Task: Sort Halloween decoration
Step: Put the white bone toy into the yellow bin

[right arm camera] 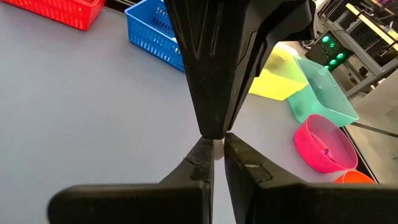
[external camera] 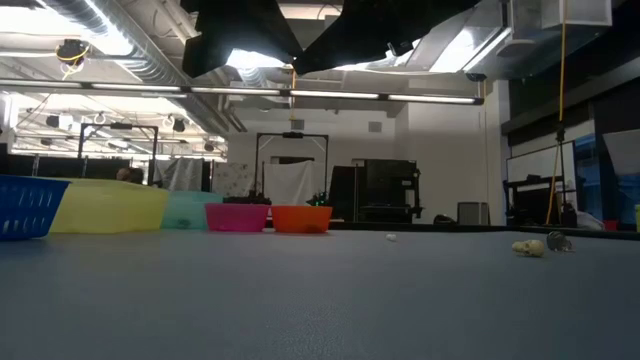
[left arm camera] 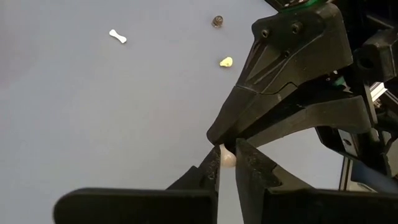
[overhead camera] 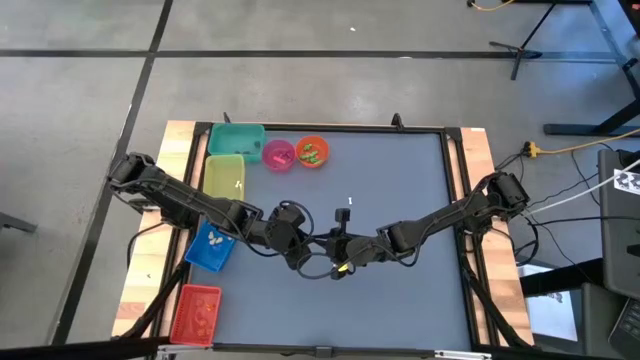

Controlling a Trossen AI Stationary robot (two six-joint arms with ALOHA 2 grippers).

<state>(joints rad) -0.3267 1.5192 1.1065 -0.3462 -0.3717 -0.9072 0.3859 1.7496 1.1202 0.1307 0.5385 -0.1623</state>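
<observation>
1. Nearest the left wrist camera, the left gripper has its two dark fingers closed on a small pale trinket; the tips of the right gripper come down from above and meet the same piece, so the two grippers appear to pinch it together.
2. In the right wrist view the right gripper shows its fingers drawn together, tip to tip with the other arm's fingers; the pale trinket shows there between the fingertips.
3. From above, both arms reach inward and meet near the middle of the grey table, toward its front edge.
4. Loose decorations lie apart on the table: a white bone, a yellow piece and a dark round piece; none is touched.
5. Receptacles stand along the left side: a red basket, a blue basket, a yellow bin, a teal bin, a pink bowl and an orange bowl; several already hold small items.
6. Step in hand, as judged: a hand-over of one pale trinket between grippers, or a joint pick.
7. Next move calls for one gripper to release cleanly while the other keeps its pinch; then carriage to the receptacle matching the colour; risk: so small a piece may drop at release.
</observation>
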